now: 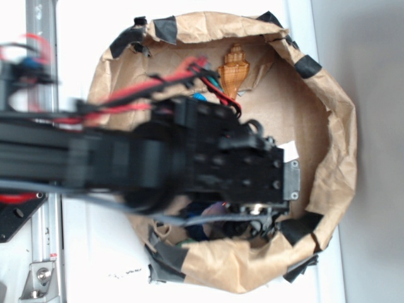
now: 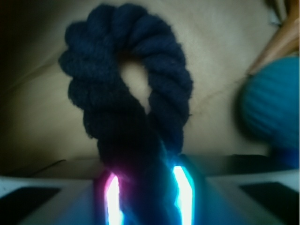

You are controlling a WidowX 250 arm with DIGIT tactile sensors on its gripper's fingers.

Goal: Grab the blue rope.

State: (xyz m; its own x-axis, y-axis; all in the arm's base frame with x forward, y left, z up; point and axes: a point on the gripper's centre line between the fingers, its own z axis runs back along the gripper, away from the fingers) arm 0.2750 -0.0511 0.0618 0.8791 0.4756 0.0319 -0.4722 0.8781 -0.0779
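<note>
The claw (image 2: 147, 197) seems to be pinching the blue rope (image 2: 129, 89) where its loop crosses, on the brown paper (image 2: 220, 42) beside the teal ball (image 2: 274, 103), but the soft rope might slip out if the pinch is loose.

Blue rope (image 2: 126, 89) tail hidden between jaws, teal ball (image 2: 274, 105) cropped

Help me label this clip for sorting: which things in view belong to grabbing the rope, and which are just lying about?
Part of the job:
- blue rope, its loop ahead of the fingers and its lower part running down between them
- gripper

Just lying about:
- teal ball
- orange shell
- paper-lined bin
</note>
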